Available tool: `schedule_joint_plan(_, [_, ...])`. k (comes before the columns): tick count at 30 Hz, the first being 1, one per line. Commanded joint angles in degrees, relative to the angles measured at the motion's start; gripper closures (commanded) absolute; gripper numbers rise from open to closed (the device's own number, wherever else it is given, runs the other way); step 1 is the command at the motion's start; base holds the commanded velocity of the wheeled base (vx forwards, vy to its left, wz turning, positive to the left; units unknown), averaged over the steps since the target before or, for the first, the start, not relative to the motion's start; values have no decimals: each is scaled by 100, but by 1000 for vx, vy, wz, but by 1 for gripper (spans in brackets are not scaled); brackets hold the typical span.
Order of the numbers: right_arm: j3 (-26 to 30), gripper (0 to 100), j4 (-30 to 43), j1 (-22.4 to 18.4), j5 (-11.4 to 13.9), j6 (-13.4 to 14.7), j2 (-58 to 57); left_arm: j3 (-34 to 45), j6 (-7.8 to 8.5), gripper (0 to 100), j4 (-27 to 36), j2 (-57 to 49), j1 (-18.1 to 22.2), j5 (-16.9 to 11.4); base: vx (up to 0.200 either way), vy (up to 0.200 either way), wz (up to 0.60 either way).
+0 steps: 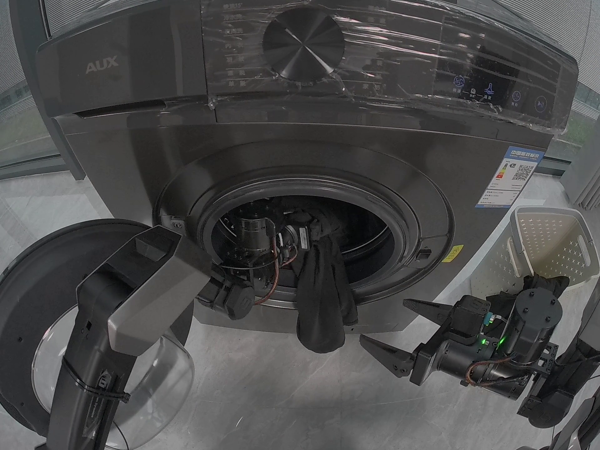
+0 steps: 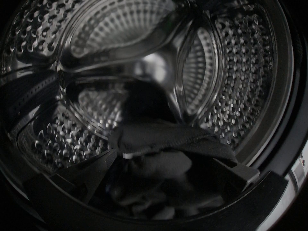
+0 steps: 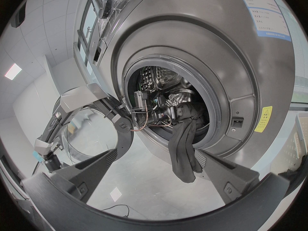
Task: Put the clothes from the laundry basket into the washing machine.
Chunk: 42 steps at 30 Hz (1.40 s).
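Inside the drum: the left end effector [image 2: 165, 156] sits past the door ring. Its two dark fingers [image 2: 93, 170] are spread wide and released, and black cloth [image 2: 160, 138] lies crumpled between and beyond them (I cannot tell whether either finger touches it).
Drum [image 2: 128, 48]: polished steel, dimpled and perforated all over, with smooth raised paddles.
Black garment [image 1: 322, 295]: soft, matt and limp. It spills out at 6 o'clock of the opening, draped over the lower rim and hanging down the front panel. Its upper end is lost in the dark.
Washing machine [image 1: 300, 157]: dark grey metal front with a round opening; the control panel is under wrinkled clear film.
Door [image 1: 37, 295]: stands open at 8 o'clock, a round dark frame with bulging clear glass, partly covered by the left arm [image 1: 144, 289].
Right end effector [image 1: 383, 320]: at 5 o'clock, low before the machine, with its pointed wedge fingers apart and grasping nothing.
Laundry basket [image 1: 553, 245]: white plastic pierced with small holes, at 4 o'clock. A dark heap [image 1: 553, 280] lies in it, mostly hidden behind the right arm [image 1: 531, 326].
Floor [image 1: 281, 395]: pale, glossy tiles.
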Motion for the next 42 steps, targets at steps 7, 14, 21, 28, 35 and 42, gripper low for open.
schedule_joint_plan(7, [2, 0, -3, 49, -1, 8, 10, 1985, 170, 0, 582, -1358, -272, -469, 0, 0, 0])
schedule_joint_plan(14, [2, 0, -3, 58, -1, 8, 10, 1958, 170, 0, 512, -1077, -510, -680, 0, 0, 0])
schedule_joint_plan(21, [2, 0, -3, 58, -1, 8, 10, 1624, 275, 0, 354, -470, -527, -724, 0, 0, 0])
schedule_joint_plan(28, [-7, 0, -3, 58, -1, 8, 10, 1114, 293, 100, 248, -40, -475, -697, 0, 0, 0])
schedule_joint_plan(35, [-34, 0, -3, 67, -1, 8, 10, 1079, 284, 100, 231, -22, -457, -715, 0, 0, 0])
schedule_joint_plan(42, [-34, 0, -3, 67, -1, 8, 10, 350, 187, 100, 55, -4, -325, -522, 0, 0, 0])
